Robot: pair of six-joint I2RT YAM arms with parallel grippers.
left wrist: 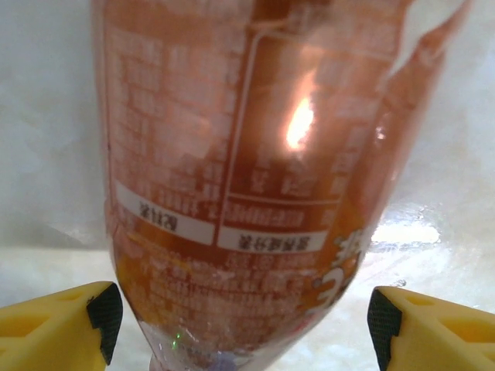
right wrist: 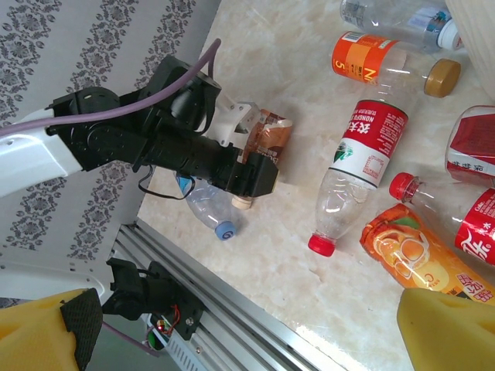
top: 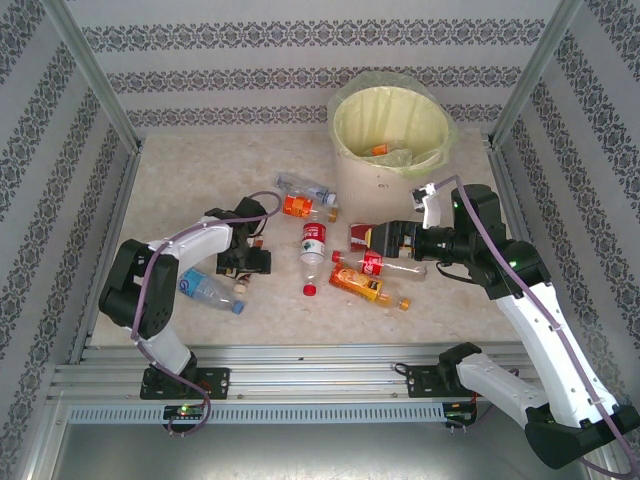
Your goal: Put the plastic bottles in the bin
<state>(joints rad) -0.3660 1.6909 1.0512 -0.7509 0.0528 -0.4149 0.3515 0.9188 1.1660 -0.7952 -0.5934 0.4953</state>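
The bin (top: 392, 130) stands at the counter's (top: 200, 190) back right (a bottle or two (top: 385, 150) inside it). Most bottles (top: 314, 250) lie clustered before it and to its left; two bottles lie apart at the near left.

Both arms reach forward, low, with left claw (left wrist: 244, 315) and right claw (right wrist: 247, 321) spread wide.

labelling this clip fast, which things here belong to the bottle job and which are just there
Part of the job: bin; brown-label bottle; blue-capped bottle; orange-label bottle; red-capped bottle; orange juice bottle; red-label bottle.
Just there: aluminium rails; patterned walls.
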